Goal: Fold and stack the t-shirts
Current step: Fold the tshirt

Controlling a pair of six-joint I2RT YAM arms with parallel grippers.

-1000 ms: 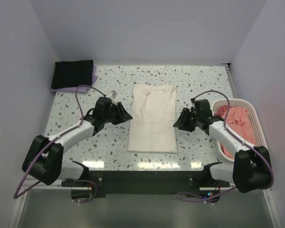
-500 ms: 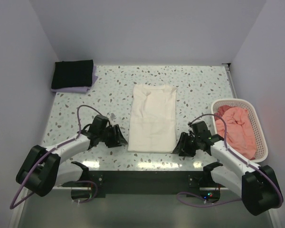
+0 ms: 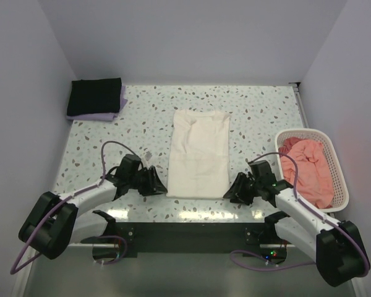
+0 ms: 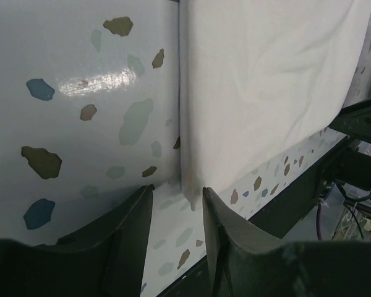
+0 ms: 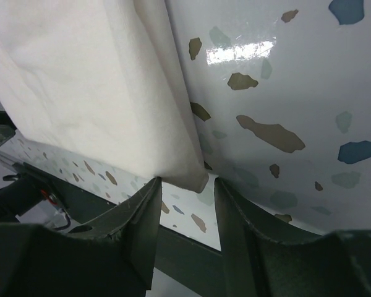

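Your left claw [image 4: 177,189] stands part open and holds nothing. The near left corner of the cream-white t-shirt [image 3: 199,154] sits just ahead of its 2 fingertips, in line with the gap. Your right claw [image 5: 187,180] mirrors it: jaws apart, empty, with the near right corner right at the mouth.

What changed: 1 second ago both claws flanked the shirt at about its mid-length. They have since dropped toward 6 o'clock and now bracket the hem. Over the last half second they only crept inward toward the corners. I read this as lining up for a hem pinch, probably to carry the near edge toward 12 o'clock for a crosswise fold. The sleeves already look tucked in, since the shirt lies as 1 long panel on the table [image 3: 266,111], collar toward 12 o'clock.

Further out, the black t-shirt [image 3: 96,96] lies folded on the lavender t-shirt [image 3: 99,115] at 10 o'clock, well apart from the arms. The salmon-pink t-shirt [image 3: 306,164] is bunched in the basket [image 3: 309,133] at 3 o'clock, not yet folded.

What you cannot settle from here:
- Whether either lower finger has slipped under the cloth; both wrist views cut that off, though the corners look untouched.
- The chest side of the cream shirt; no print shows.
- Most of the lavender shirt, which is covered except for a strip.
- Whether the basket holds just 1 garment.
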